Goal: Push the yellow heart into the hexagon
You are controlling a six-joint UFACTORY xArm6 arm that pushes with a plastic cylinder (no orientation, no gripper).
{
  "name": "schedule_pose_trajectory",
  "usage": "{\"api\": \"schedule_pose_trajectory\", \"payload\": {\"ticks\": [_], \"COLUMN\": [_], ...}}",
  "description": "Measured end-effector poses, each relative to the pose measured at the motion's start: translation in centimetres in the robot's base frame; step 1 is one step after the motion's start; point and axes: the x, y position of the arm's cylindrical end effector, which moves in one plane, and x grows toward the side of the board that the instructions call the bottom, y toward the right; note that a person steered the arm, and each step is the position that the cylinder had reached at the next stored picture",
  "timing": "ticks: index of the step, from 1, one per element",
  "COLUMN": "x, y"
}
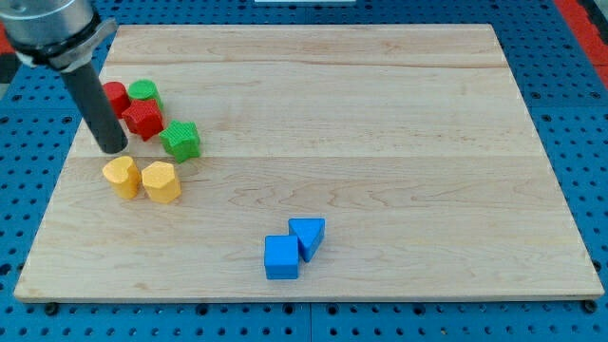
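The yellow heart [122,176] lies at the board's left side. The yellow hexagon-like block [161,181] sits right beside it on the view's right, touching or nearly touching. My tip [112,149] is just above the heart, toward the view's top, with a very small gap. The dark rod rises from the tip toward the view's top left.
A red star-like block [143,120], a red block [116,97] partly behind the rod, a green round block [144,92] and a green star [180,141] cluster above the yellow pair. A blue cube [281,256] and blue triangle [308,235] lie at bottom centre. The board's left edge [59,180] is close.
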Motion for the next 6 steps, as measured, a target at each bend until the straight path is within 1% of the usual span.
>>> {"api": "schedule_pose_trajectory", "payload": {"ticks": [1, 2, 3, 4, 6], "x": [2.0, 2.1, 2.7, 3.3, 4.1], "y": [-1.6, -1.1, 4.1, 7.4, 8.5]}}
